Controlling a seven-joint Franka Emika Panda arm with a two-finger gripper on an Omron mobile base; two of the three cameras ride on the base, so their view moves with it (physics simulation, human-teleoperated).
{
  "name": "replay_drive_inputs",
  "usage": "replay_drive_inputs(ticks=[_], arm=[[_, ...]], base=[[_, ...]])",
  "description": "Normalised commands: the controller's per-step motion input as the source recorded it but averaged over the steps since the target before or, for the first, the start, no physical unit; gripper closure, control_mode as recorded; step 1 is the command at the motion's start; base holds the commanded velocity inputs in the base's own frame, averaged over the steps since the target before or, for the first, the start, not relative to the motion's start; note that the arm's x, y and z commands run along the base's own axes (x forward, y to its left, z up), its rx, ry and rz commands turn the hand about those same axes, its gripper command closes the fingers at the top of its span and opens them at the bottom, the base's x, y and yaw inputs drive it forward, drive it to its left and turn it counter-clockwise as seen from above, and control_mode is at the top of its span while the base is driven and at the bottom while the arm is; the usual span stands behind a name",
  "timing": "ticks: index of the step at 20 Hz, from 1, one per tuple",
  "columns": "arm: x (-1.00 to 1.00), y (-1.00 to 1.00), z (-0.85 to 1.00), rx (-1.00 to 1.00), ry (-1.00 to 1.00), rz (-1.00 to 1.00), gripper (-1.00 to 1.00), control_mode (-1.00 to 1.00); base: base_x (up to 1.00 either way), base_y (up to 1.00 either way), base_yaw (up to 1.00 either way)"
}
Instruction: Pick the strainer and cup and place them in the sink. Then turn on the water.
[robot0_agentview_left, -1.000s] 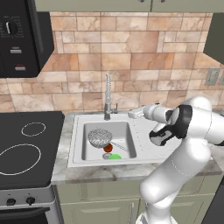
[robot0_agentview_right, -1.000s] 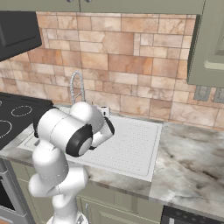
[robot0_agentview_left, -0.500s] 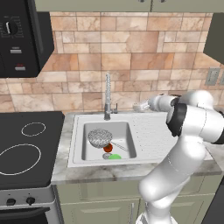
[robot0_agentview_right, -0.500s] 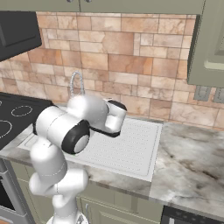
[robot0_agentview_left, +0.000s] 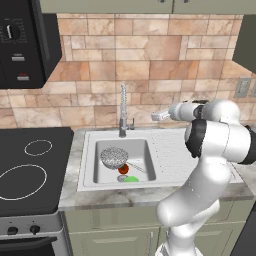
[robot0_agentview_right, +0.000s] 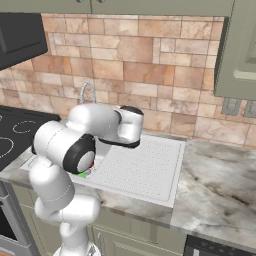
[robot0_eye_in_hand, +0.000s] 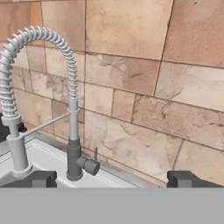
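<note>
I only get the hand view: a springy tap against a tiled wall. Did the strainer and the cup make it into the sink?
Observer: Yes. In the left base view the strainer sits inside the sink.
Operator: And the cup?
Observer: The cup lies at the basin's front edge, beside a small red ball.
Operator: Where's the hand, then?
Observer: The gripper hangs above the drainboard, to the right of the faucet and pointing towards it.
</note>
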Motion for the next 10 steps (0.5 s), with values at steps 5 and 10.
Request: replay_drive_inputs(ticks=[5, 10], arm=[[0.0, 0.0, -0.45, 0.0, -0.2, 0.0, -1.0, -1.0], [0.0, 0.0, -0.5, 0.0, -0.18, 0.0, -1.0, -1.0]], base=[[0.0, 0.0, 0.0], [0.0, 0.0, 0.0]])
